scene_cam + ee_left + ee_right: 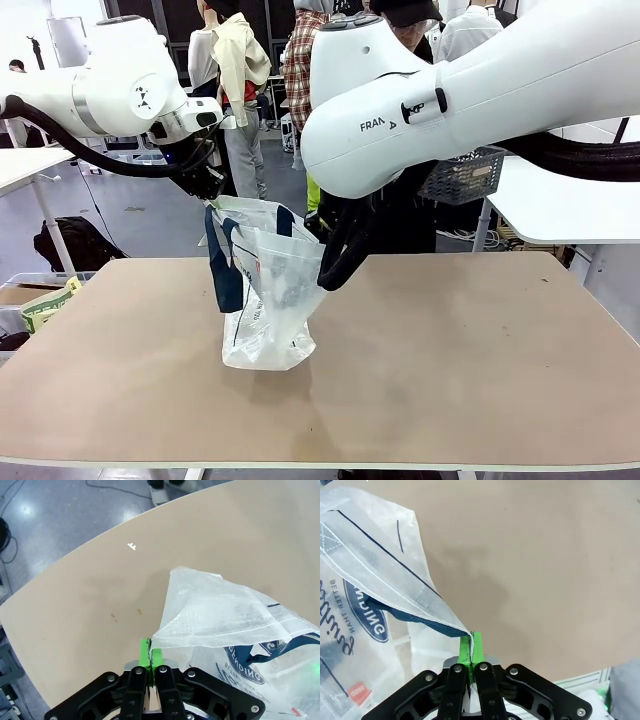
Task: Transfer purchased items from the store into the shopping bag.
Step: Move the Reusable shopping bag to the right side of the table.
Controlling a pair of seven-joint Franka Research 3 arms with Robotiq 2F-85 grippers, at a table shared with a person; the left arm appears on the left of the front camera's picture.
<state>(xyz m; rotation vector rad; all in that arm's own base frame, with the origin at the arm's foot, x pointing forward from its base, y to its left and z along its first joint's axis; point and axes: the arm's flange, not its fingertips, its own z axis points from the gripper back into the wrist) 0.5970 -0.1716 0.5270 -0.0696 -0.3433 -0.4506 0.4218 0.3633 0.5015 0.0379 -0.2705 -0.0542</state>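
Table [450,350]: tan top, bearing the bag.

Shopping bag [268,300]: stands left of centre on the table, mouth upward, hung between my two grippers. I cannot make out its contents.

Store basket [466,177]: raised beyond the far edge, behind my right arm, well apart from the bag.

Left gripper [150,652]: green pads pressed together on one corner of the bag's rim.

Right gripper [471,647]: likewise pinched tight on the opposite rim.

Judgement: the step in hand is presenting an open mouth. Recommended: firm pinches, rims drawn apart evenly and level, base left seated on the table. Thin film may slip or tear if overstretched.
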